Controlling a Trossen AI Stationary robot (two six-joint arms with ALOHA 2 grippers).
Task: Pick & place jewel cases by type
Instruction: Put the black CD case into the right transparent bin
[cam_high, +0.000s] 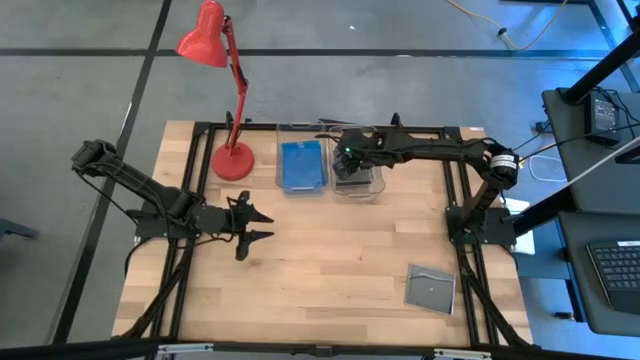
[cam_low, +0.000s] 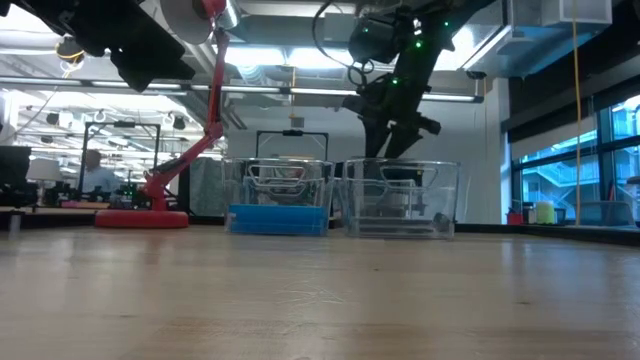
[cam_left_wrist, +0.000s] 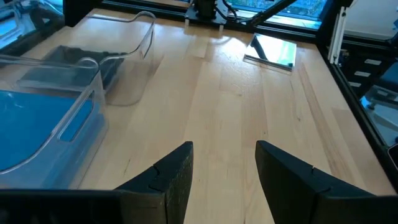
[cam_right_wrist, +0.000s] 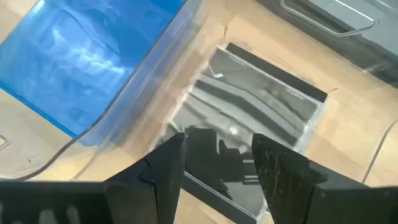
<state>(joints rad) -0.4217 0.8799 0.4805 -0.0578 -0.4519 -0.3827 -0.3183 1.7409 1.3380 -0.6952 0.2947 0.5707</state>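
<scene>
Blue jewel cases (cam_high: 302, 165) lie stacked flat in the left clear bin (cam_low: 240, 175). Smoky grey cases (cam_right_wrist: 261, 106) lie flat in the right clear bin (cam_low: 448, 190). One more grey case (cam_high: 430, 288) rests flat on the table near its right near corner and also shows in the left wrist view (cam_left_wrist: 270, 50). My right gripper (cam_right_wrist: 217, 168) is open and hangs above the right bin (cam_low: 400, 140), over the grey stack, touching nothing. My left gripper (cam_high: 262, 226) is open and waits over the table's left middle.
A red desk lamp stands with its base (cam_high: 235, 160) beside the left bin, near the far edge. Bare wood spreads across the table's middle and near side (cam_high: 330, 270). Black frame rails (cam_high: 470, 270) run along the table's left and right sides.
</scene>
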